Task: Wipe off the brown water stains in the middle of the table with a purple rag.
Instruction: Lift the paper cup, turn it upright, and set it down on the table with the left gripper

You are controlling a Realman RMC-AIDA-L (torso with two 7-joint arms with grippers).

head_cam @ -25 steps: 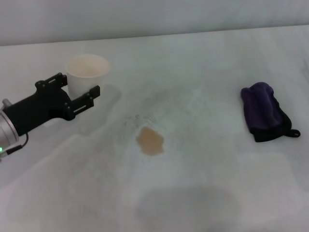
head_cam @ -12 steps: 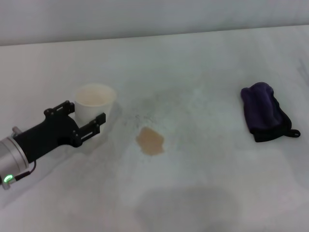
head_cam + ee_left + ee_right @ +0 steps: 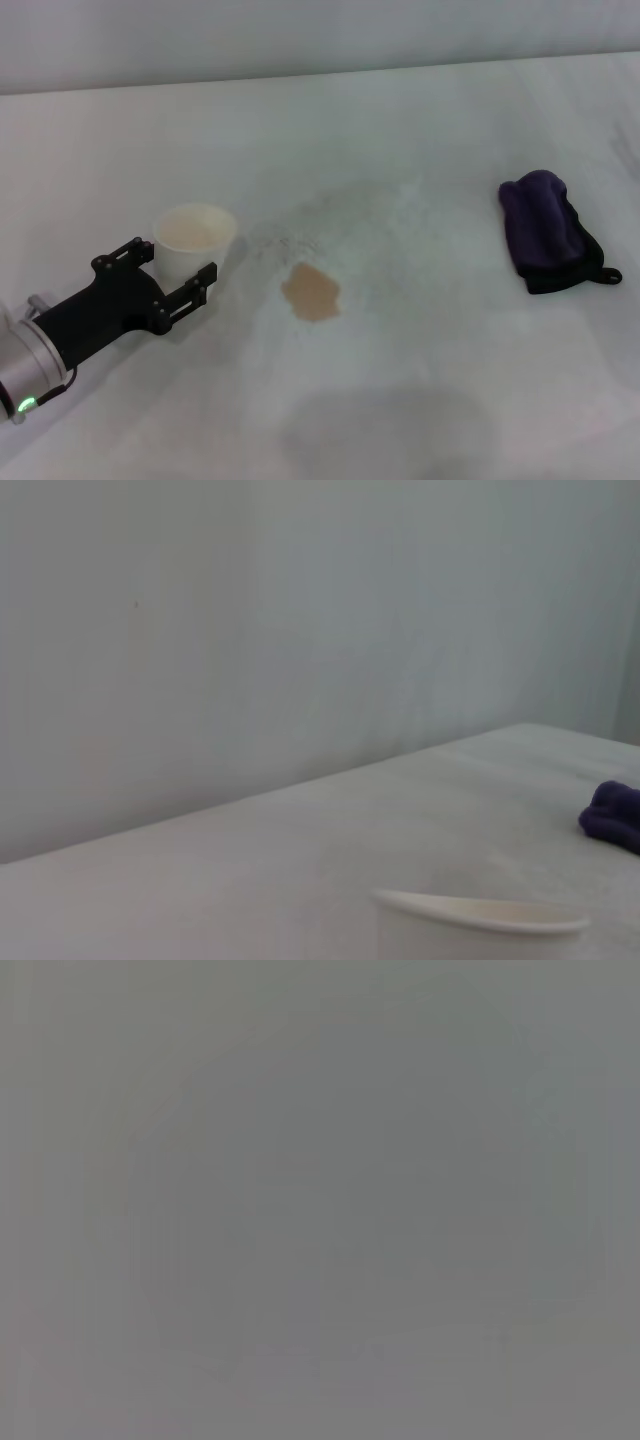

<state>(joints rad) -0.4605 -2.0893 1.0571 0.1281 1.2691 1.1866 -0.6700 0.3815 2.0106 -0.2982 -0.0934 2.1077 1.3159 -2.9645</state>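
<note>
Look at the left wrist view: you have the white paper cup (image 3: 480, 925) at the bottom edge, right of centre, with only its oval rim and a strip of its wall showing. The pale bench (image 3: 300, 870) fills the lower part of the frame, and its far edge rises toward the right. At the right edge, just below mid-height, you can see part of the purple rag (image 3: 612, 815) lying on the bench, well apart from the cup. A plain grey wall (image 3: 250, 620) fills the upper part.

A white paper cup (image 3: 194, 240) stands upright, mouth open.
</note>
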